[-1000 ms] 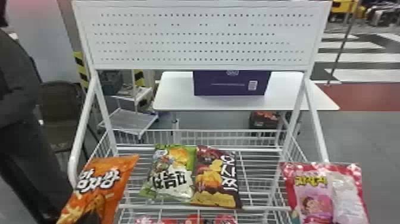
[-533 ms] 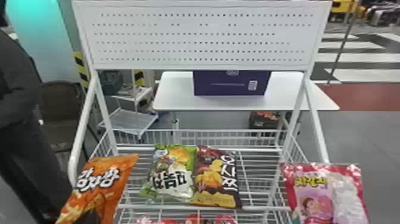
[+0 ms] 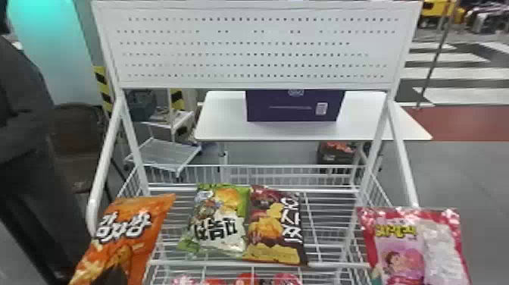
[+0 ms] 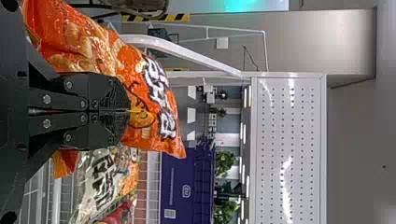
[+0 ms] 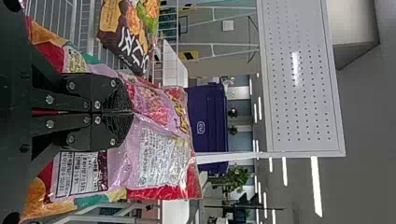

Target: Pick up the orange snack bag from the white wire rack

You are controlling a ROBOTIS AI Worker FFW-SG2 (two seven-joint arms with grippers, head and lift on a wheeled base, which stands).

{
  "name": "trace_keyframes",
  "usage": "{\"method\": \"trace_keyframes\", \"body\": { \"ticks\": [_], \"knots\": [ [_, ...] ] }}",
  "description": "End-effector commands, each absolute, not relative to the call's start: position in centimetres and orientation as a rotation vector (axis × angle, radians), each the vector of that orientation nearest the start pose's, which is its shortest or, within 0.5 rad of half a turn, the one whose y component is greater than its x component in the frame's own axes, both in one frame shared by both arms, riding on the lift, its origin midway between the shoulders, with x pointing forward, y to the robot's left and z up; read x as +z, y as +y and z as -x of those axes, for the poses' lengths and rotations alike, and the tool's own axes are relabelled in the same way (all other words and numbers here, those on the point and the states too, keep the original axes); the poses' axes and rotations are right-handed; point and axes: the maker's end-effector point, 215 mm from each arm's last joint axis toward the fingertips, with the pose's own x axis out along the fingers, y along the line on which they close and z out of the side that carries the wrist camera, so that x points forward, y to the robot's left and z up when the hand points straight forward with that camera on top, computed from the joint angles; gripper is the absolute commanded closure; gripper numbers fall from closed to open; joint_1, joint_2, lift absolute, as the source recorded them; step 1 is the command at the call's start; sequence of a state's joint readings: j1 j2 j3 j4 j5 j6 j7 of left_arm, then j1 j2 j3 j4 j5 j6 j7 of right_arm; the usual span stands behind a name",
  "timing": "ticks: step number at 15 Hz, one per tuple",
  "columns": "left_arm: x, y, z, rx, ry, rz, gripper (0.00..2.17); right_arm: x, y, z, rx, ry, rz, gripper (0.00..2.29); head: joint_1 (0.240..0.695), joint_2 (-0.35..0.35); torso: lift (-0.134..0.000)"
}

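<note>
At the lower left of the head view, my left gripper shows as a dark shape against the orange snack bag, which is tilted beside the rack's left post. In the left wrist view my left gripper is shut on the face of the orange bag, just below its lettering. My right gripper is shut on a pink-and-red snack bag in the right wrist view. That pink bag hangs by the rack's right side in the head view.
On the white wire rack lie a green snack bag and a brown one, side by side. Red packages sit lower down. White posts and a perforated panel rise above; behind stands a table with a purple box.
The orange bag has tipped very slightly, its lower part a bit further left. The pink bag's face has turned a little. Both stay in about the same places.
</note>
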State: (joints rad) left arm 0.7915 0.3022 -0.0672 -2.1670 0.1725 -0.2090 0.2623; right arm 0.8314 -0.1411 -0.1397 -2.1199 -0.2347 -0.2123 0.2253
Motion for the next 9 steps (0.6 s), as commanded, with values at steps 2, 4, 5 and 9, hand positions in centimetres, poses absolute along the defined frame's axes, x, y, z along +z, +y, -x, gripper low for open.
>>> {"method": "trace_keyframes", "body": {
  "ticks": [2, 4, 5, 9],
  "knots": [
    [-33.32, 25.63, -35.92, 0.039, 0.018, 0.004, 1.91, -35.03, -26.25, -34.11, 0.173, 0.051, -0.034, 2.25, 0.499, 0.0, 0.0],
    [-33.5, 25.72, -35.91, 0.04, 0.023, 0.006, 1.91, -35.02, -26.33, -34.11, 0.172, 0.051, -0.032, 2.25, 0.499, 0.0, 0.0],
    [-33.43, 25.71, -35.92, 0.04, 0.022, 0.011, 1.91, -34.94, -26.31, -34.13, 0.172, 0.05, -0.032, 2.25, 0.499, 0.0, 0.0],
    [-33.18, 25.63, -35.93, 0.038, 0.019, 0.012, 1.91, -34.85, -26.37, -34.15, 0.171, 0.048, -0.031, 2.25, 0.499, 0.0, 0.0]
  ]
}}
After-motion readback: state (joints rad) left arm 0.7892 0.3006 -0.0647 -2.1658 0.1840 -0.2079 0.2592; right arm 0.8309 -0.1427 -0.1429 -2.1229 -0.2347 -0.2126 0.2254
